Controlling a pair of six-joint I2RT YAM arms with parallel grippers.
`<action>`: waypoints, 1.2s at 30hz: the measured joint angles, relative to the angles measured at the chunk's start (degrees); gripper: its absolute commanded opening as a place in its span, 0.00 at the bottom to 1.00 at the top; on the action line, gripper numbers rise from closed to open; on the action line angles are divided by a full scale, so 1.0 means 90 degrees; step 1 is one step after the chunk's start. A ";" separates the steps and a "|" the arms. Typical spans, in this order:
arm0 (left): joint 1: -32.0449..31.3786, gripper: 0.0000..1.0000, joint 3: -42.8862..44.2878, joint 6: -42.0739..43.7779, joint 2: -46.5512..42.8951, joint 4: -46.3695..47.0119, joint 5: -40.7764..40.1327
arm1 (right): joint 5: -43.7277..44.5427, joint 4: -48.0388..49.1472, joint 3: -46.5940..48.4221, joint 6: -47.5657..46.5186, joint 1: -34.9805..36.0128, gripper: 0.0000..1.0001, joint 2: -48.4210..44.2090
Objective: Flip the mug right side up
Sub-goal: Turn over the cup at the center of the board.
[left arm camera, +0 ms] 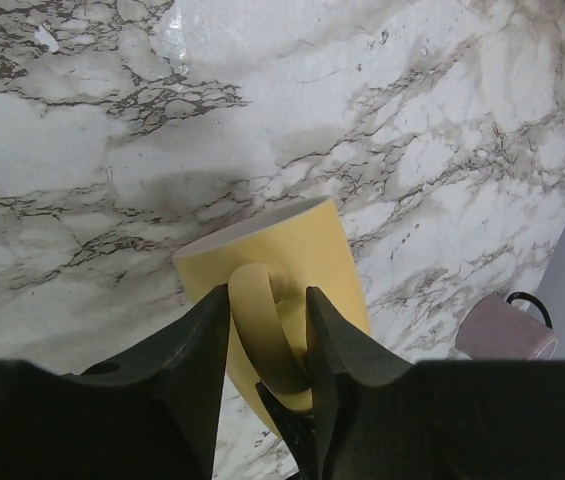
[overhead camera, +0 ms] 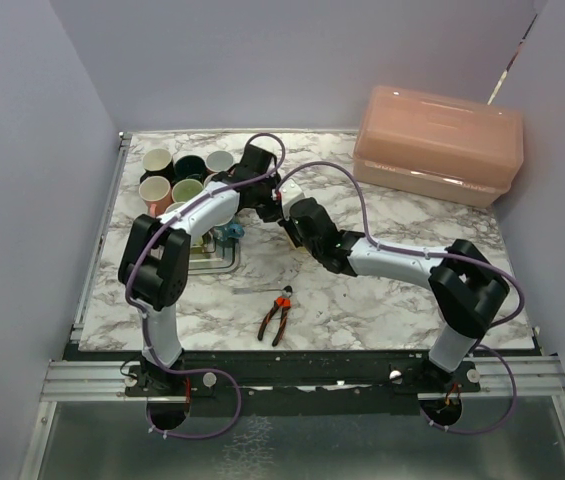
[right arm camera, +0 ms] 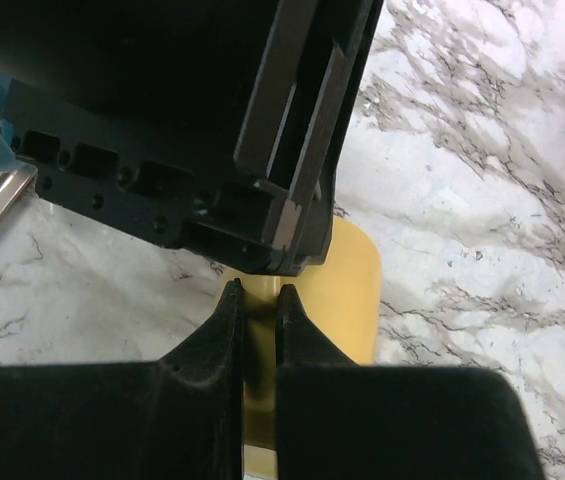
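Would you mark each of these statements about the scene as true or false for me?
1. The handle of the yellow mug sits between the fingers of the left gripper. True.
2. The pliers lie inside the pink container. False: they lie on the marble table, near its front edge, and the container is at the far right corner.
3. The right gripper has its jaws wide open. False: they are nearly shut, pinching the yellow mug's wall.
4. A group of mugs stands at the table's far left corner. True.
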 measured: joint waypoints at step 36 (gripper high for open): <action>-0.0083 0.00 0.0508 0.1384 0.0418 0.0000 -0.0529 | -0.0818 -0.0129 -0.0797 0.0913 0.0015 0.47 -0.0911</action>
